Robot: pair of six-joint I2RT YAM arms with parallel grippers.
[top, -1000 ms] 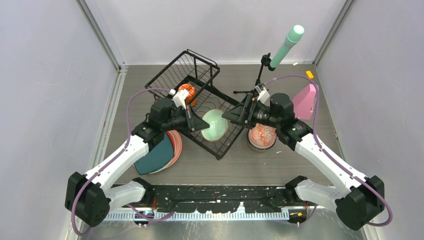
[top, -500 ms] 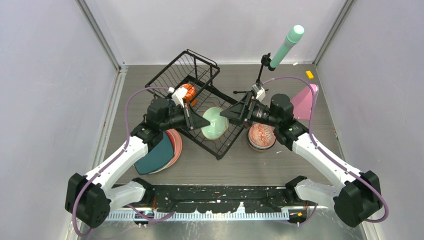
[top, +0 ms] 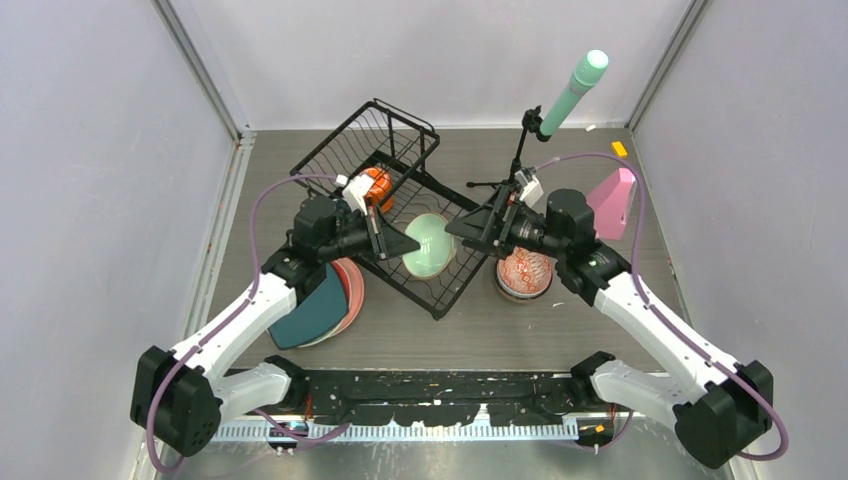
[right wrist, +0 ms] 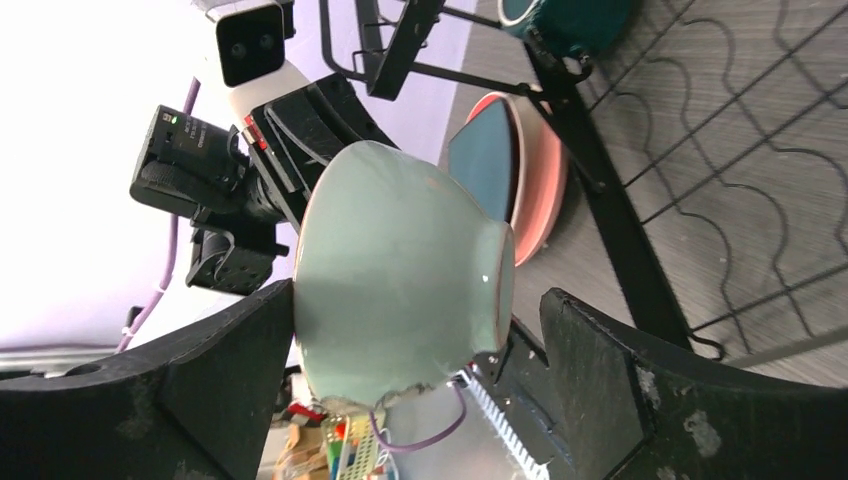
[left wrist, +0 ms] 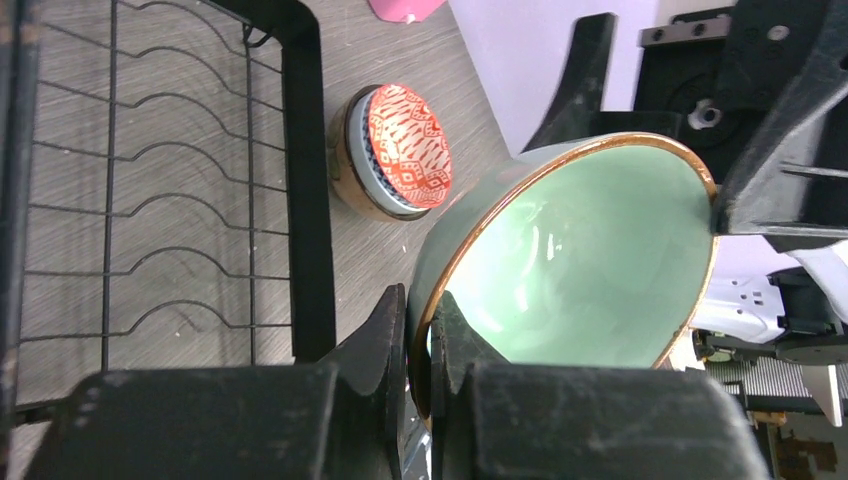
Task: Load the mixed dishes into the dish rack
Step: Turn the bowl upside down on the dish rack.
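My left gripper (top: 412,243) (left wrist: 418,310) is shut on the copper-edged rim of the mint bowl (top: 428,248) (left wrist: 570,260), holding it on edge above the black wire dish rack (top: 405,115) (left wrist: 305,150). My right gripper (top: 452,230) (right wrist: 415,300) stands open, with a finger on each side of the mint bowl (right wrist: 400,290) and a gap at the right finger. An orange mug (top: 375,185) sits in the rack's basket end. A dark green mug (right wrist: 565,20) shows behind the rack wires. A dark teal plate (top: 310,310) lies on a pink plate (top: 352,290) left of the rack.
A red-patterned bowl (top: 524,272) (left wrist: 405,150) sits on the table under my right arm. The mint cylinder on its black tripod (top: 575,90) stands at the back right, with a pink wedge (top: 610,200) and a small yellow piece (top: 620,149) nearby. Walls close in on three sides.
My right gripper's jaws have spread wider off the mint bowl. The left gripper holds the bowl in the same place.
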